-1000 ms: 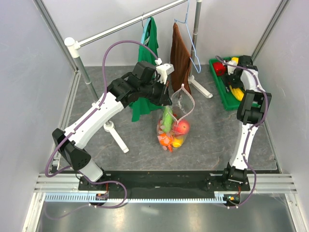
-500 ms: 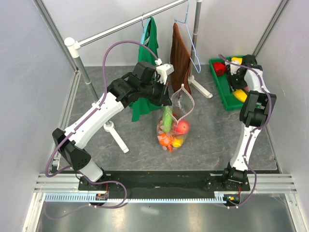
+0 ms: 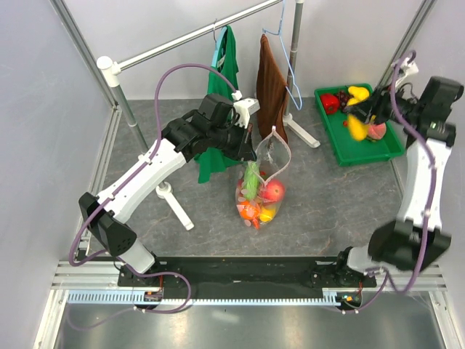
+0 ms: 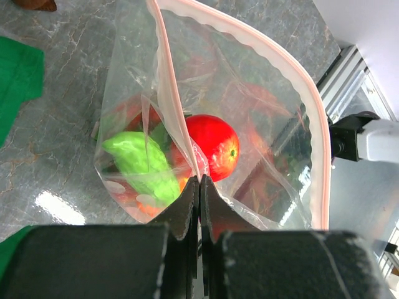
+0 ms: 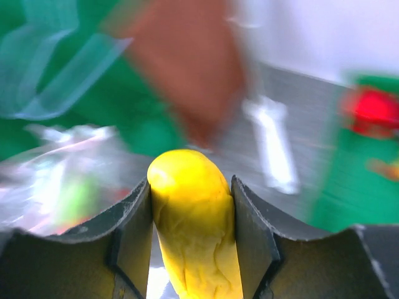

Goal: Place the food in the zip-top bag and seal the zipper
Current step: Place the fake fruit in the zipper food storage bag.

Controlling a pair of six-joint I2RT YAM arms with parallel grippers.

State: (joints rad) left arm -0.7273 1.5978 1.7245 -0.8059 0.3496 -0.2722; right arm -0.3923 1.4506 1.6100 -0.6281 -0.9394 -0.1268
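Observation:
The clear zip-top bag [image 3: 266, 182] hangs open at the table's middle, with a red apple [image 4: 213, 144], a green leafy vegetable [image 4: 144, 163] and orange pieces inside. Its pink zipper [image 4: 293, 87] rims the mouth. My left gripper [image 3: 254, 150] is shut on the bag's near rim and holds it up; in the left wrist view the gripper [image 4: 199, 187] pinches the film. My right gripper [image 3: 361, 120] is shut on a yellow banana-like toy [image 5: 192, 224], lifted above the green tray [image 3: 341, 142]. The toy shows blurred in the top view [image 3: 356, 127].
The green tray at the back right holds a red pepper [image 3: 329, 102], grapes [image 3: 343, 94], a yellow piece [image 3: 358, 92] and a pinkish fruit [image 3: 376, 131]. A green cloth [image 3: 221, 94] and a brown towel [image 3: 272, 87] hang from a rail behind the bag. A white stand foot [image 3: 174, 203] lies left.
My right arm has risen out of the tray and swung up to the right, carrying the yellow toy. The left arm and the bag have stayed put.

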